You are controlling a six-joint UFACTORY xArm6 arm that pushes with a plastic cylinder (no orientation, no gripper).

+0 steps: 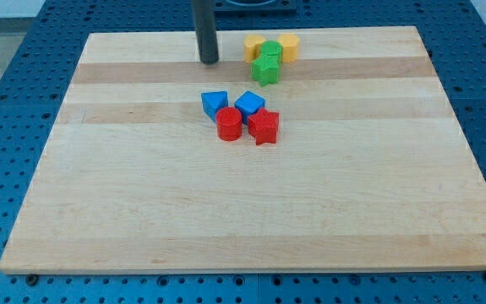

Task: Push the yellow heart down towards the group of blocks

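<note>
Nearest camera: red star (264, 127) and red cylinder (229, 124), nearly touching; blue blocks (215, 103) (248, 103) just behind, forming group mid-board. Farther up, near board's (141, 211) top edge: green blocks (266, 70) (270, 52) between two yellow blocks. Yellow heart (254, 47) judged left one, shape unclear; other yellow (288, 46) at right. Tip (210, 62) stood left of heart, apart, touching nothing. No fingers: bare rod, nothing gripped. Approach step judged in hand; next move called for getting above heart, then pushing down.

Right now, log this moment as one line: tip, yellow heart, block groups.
my tip: left of top cluster, touching nothing | yellow heart: view's top, against green blocks | blue and red group: below, apart | push: not begun
</note>
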